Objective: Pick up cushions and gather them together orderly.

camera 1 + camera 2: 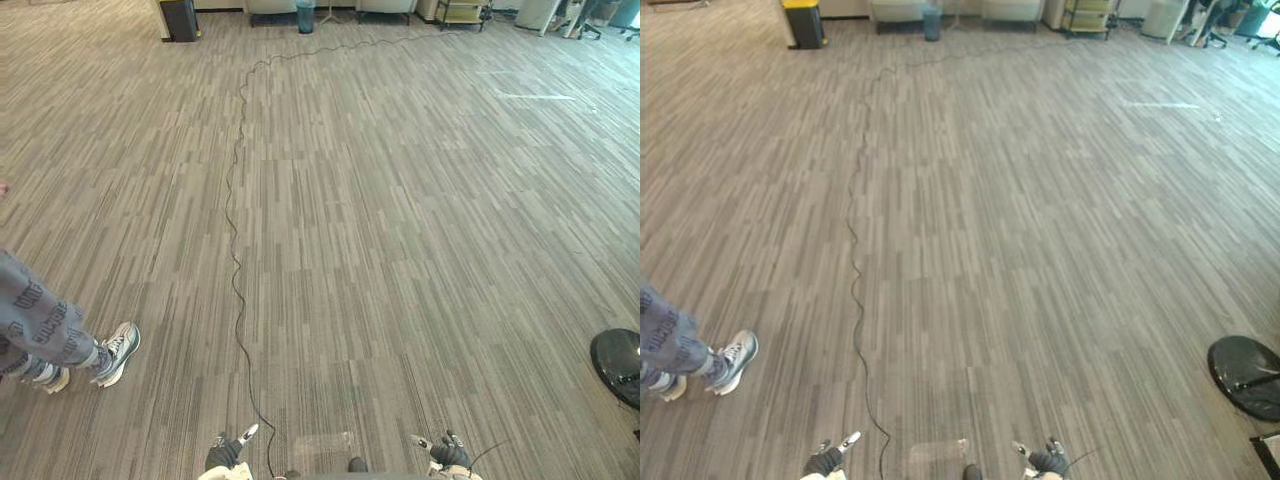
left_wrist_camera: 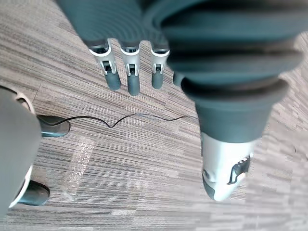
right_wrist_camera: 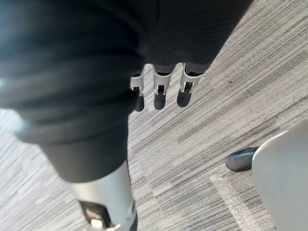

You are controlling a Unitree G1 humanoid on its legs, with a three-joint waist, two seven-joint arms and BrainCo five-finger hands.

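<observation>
My left hand [image 1: 228, 452] hangs low at the bottom edge of the eye views, over bare grey striped carpet. In the left wrist view its fingers [image 2: 130, 72] point straight down, relaxed, and hold nothing. My right hand [image 1: 447, 452] hangs the same way on the other side. In its own wrist view its fingers [image 3: 159, 91] are straight and empty, with carpet below them.
A person's legs and sneakers [image 1: 110, 355] stand at the left. A black round base [image 1: 618, 365] lies at the right edge. A dark bin [image 1: 180, 18], a small blue bin [image 1: 305, 15], pale seats [image 1: 270, 8] and a cart [image 1: 460, 12] line the far wall.
</observation>
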